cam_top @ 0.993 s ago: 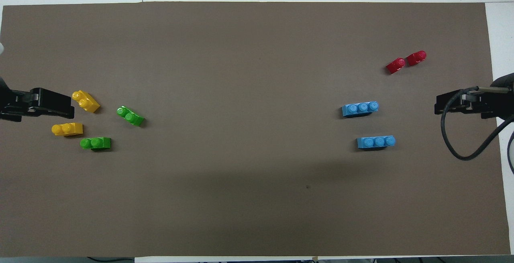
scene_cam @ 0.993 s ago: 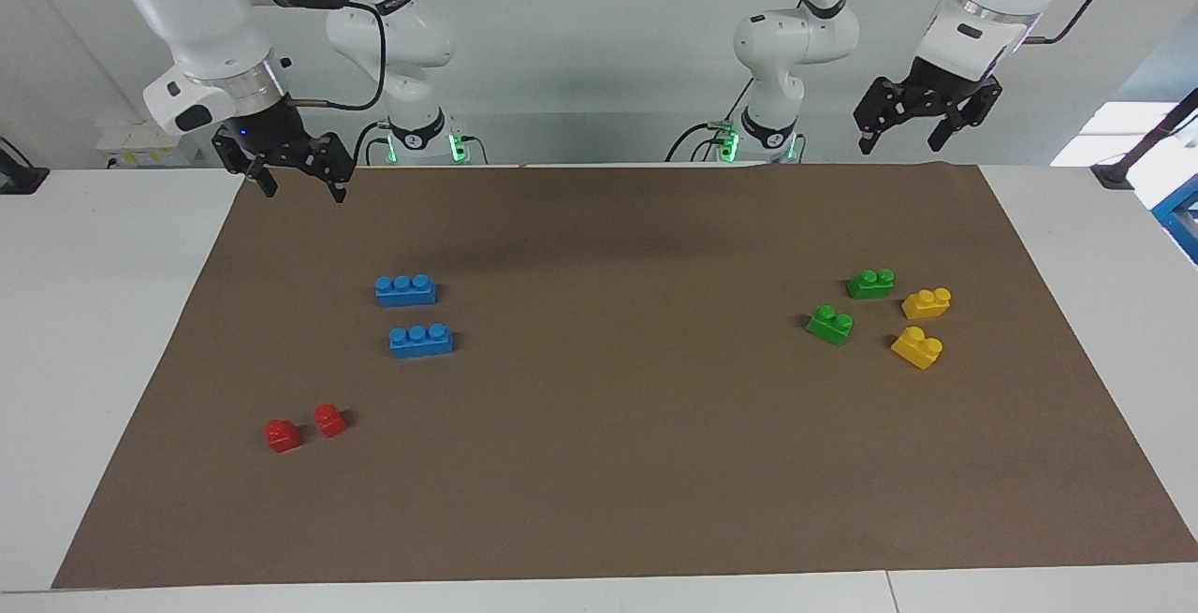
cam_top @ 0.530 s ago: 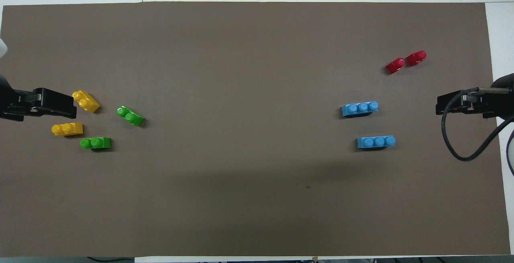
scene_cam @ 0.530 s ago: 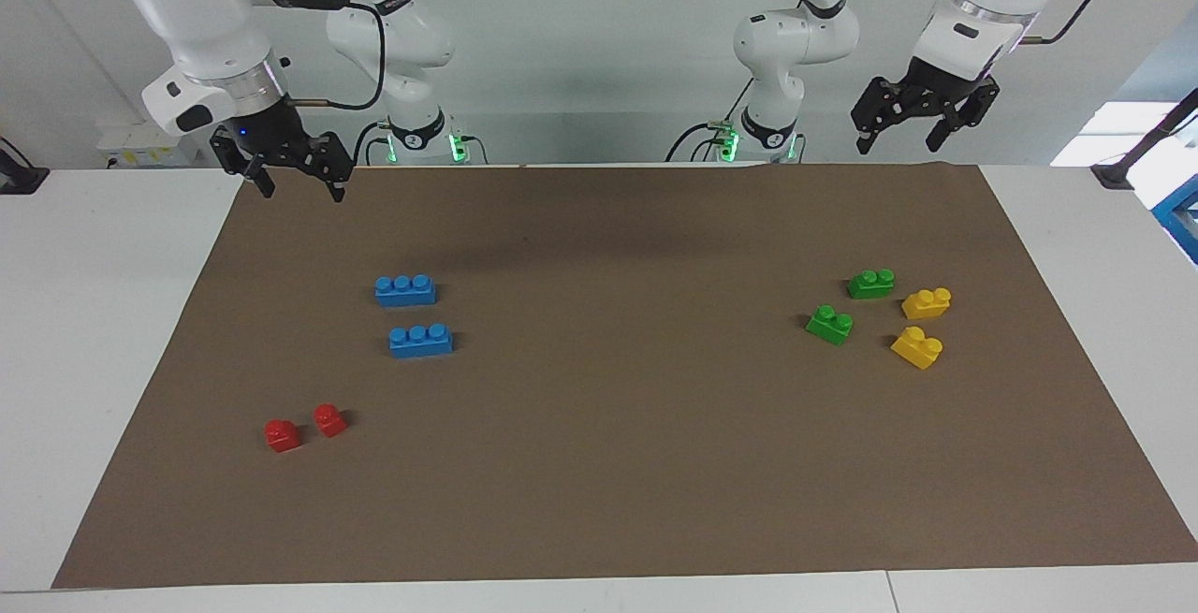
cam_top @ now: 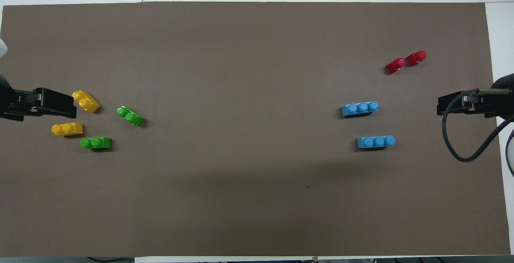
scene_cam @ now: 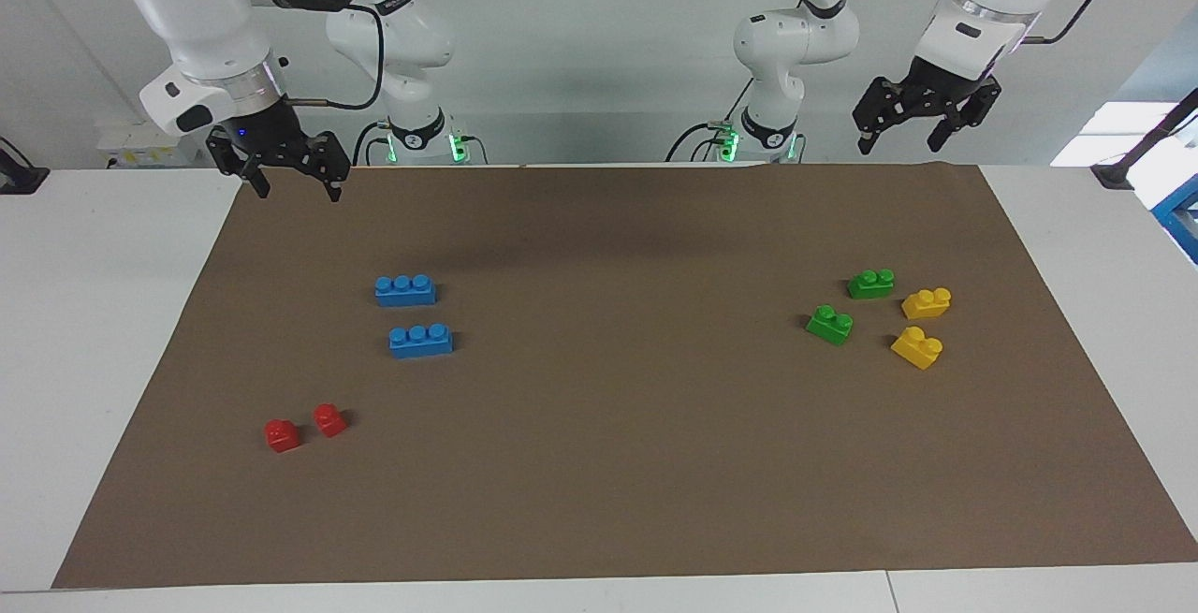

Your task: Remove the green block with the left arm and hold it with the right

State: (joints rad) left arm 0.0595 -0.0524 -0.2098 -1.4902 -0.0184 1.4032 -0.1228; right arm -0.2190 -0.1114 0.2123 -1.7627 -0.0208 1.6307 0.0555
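Two green blocks lie on the brown mat (scene_cam: 599, 463) toward the left arm's end. One green block (scene_cam: 870, 284) (cam_top: 95, 143) is nearer to the robots. The other green block (scene_cam: 830, 324) (cam_top: 130, 116) is farther from them and more toward the table's middle. My left gripper (scene_cam: 898, 140) (cam_top: 40, 103) hangs high over the mat's edge at that end, open and holding nothing, well apart from both blocks. My right gripper (scene_cam: 298, 190) (cam_top: 470, 100) hangs open and holding nothing over the mat's edge at the right arm's end.
Two yellow blocks (scene_cam: 927, 302) (scene_cam: 917, 347) lie beside the green ones. Two blue three-stud bricks (scene_cam: 405, 290) (scene_cam: 421, 341) and two small red blocks (scene_cam: 283, 435) (scene_cam: 328, 419) lie toward the right arm's end.
Both grippers have stayed at the same height. The right one has drifted a little toward its end of the table. No block has moved.
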